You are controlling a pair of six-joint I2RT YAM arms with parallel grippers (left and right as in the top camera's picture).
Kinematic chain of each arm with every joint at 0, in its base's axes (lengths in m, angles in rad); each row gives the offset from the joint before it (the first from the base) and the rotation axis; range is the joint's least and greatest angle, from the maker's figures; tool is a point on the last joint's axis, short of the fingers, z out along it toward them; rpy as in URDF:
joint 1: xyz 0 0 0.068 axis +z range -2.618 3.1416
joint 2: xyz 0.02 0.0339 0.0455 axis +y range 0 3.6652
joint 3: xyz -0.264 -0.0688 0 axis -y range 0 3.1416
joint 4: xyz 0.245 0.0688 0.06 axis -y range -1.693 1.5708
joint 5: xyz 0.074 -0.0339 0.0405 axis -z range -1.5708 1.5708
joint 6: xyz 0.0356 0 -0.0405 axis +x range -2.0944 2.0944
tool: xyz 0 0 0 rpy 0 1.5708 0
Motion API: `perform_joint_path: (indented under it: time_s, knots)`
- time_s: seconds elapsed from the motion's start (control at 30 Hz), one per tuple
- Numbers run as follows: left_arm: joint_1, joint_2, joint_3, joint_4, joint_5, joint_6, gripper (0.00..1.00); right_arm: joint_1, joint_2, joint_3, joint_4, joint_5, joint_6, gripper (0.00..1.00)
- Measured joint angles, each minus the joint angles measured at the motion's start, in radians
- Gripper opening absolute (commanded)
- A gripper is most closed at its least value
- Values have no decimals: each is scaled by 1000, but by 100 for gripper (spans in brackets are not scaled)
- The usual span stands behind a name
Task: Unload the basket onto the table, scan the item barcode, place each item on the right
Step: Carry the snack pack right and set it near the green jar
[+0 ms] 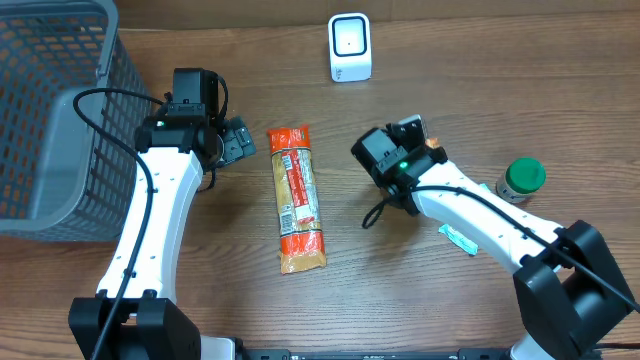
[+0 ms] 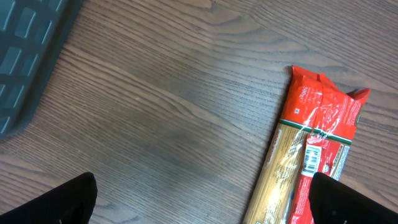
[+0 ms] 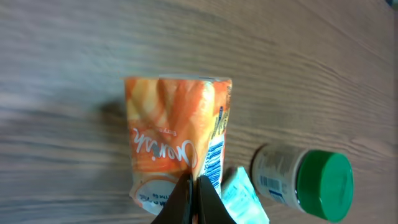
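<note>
Basket: a grey mesh basket (image 1: 60, 60) is sitting at the far left of the desk (image 1: 520, 70), and nothing is reaching for it right now.
Left gripper: the left gripper (image 1: 236, 140) is hovering with its fingers spread wide and nothing between them, just beside the far end of the pasta. It looks to be waiting rather than working.
Pasta packet: the long pasta packet (image 1: 298, 198) is lying flat mid-desk. Its long axis is running from the far side toward the near side, red end farthest away, label and a barcode facing up.
Scanner: the white scanner (image 1: 350, 47) is standing at the far edge between the two arms, probably so either arm can present to it.
Right gripper: the right gripper (image 3: 193, 190) is pinching tight on the lower edge of the orange pouch (image 3: 177, 130). I'd say it is gripping the rim to keep the print uncovered.
Pouch position: it is riding in that gripper, right of the pasta and well apart from the scanner. It is clear of the desk.
Pouch heading: its long axis is running straight out from the fingers, flat sealed end pointing away. Its barcode strip (image 3: 214, 163) is sitting along one side edge, so it likely needs turning toward the scanner.
Far right: a pale blue sachet (image 3: 245, 198) and a green-capped bottle (image 3: 305, 183) are lying near the pouch.
</note>
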Motion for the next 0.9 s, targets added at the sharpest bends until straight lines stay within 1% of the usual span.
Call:
perform_joint_path:
  time_s: [0.5, 0.9]
  knots:
    - [0, 0, 0, 0, 0, 0, 100, 0, 0, -125, 126, 21, -3, 4]
    - [0, 0, 0, 0, 0, 0, 100, 0, 0, -160, 140, 28, -4, 4]
